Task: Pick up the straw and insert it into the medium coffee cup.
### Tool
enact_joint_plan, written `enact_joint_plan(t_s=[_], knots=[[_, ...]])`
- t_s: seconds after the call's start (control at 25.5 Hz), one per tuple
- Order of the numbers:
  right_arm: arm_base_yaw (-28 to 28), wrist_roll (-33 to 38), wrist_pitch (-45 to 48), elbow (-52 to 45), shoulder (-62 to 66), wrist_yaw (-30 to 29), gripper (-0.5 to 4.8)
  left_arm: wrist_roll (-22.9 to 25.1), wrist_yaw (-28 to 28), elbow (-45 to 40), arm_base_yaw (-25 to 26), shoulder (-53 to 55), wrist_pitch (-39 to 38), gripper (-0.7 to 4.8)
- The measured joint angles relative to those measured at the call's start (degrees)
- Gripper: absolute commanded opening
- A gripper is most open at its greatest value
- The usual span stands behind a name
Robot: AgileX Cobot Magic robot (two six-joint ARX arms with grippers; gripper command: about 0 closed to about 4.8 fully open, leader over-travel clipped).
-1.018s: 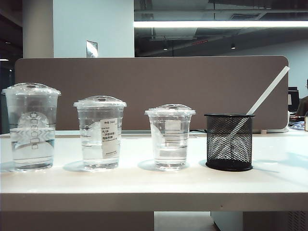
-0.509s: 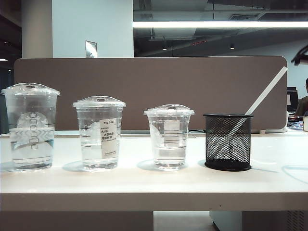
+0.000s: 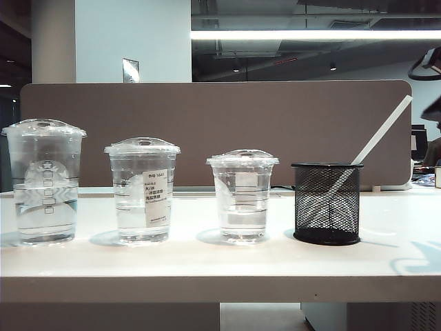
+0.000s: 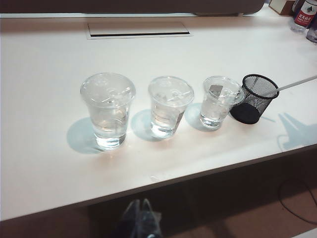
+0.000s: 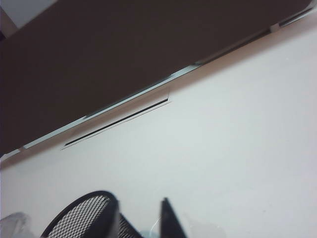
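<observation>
Straw [image 3: 381, 132] leans in mesh holder [image 3: 327, 203], beside shortest cup [image 3: 242, 196]; medium coffee cup [image 3: 142, 190] beyond. Right hand [image 5: 140, 223] to the right of the holder, fingers apart, empty; left hand [image 4: 140, 224] off the table [image 3: 207, 258] edge, fingers together.

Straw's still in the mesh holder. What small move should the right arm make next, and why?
Probably lower the right gripper, jaws apart, toward the straw's free upper end. The straw leans untouched in the mesh holder; the left gripper waits off the table edge.
</observation>
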Motion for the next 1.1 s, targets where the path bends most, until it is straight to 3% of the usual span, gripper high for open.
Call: enact_joint_plan(t_s=[0.31,0.47,0.55,0.82,0.9,1.02,1.1], knots=[[4.13,1.11,0.48,-2.82,0.02,-2.69,1.54,0.0,0.0,0.02,0.0,-0.02,0.0,-0.04],[6.82,1.14,0.52,-2.82,0.02,-2.62,1.85,0.0,0.02,0.0,0.0,0.0,0.0,-0.04],[6.99,1.11,0.55,-2.82,0.02,-2.34,2.35,0.0,0.0,0.02,0.0,-0.02,0.0,-0.04],[6.91,1.09,0.76,-0.66,0.96,-1.22,2.44,0.0,0.02,0.0,0.0,0.0,0.0,-0.04],[6.88,1.09,0.85,1.44,2.91,-1.27,2.4,0.0,0.0,0.02,0.02,0.0,0.0,-0.04],[6.88,1.09,0.87,3.5,5.31,-1.31,1.32,0.0,0.0,0.0,0.02,0.0,0.0,-0.04],[6.88,1.09,0.79,4.35,6.71,-1.31,0.94,0.0,0.0,0.0,0.02,-0.02,0.0,-0.05]])
